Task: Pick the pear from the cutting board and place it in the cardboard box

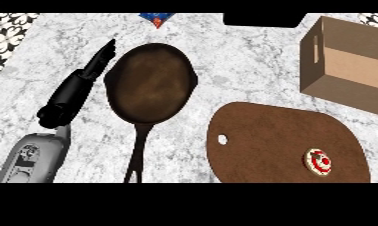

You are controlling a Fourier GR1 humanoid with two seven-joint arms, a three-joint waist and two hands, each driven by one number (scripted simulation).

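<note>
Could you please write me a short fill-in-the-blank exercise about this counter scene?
The small round item lies on the brown ____.
The cardboard box stands at the view's upper ____.
The left robot hand, fingers straight, shows beside the dark frying ____.
Missing: cutting board; right; pan.

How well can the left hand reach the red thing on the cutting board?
Probably not easily: the left hand is far left, and the skillet lies between it and the red thing.
</note>
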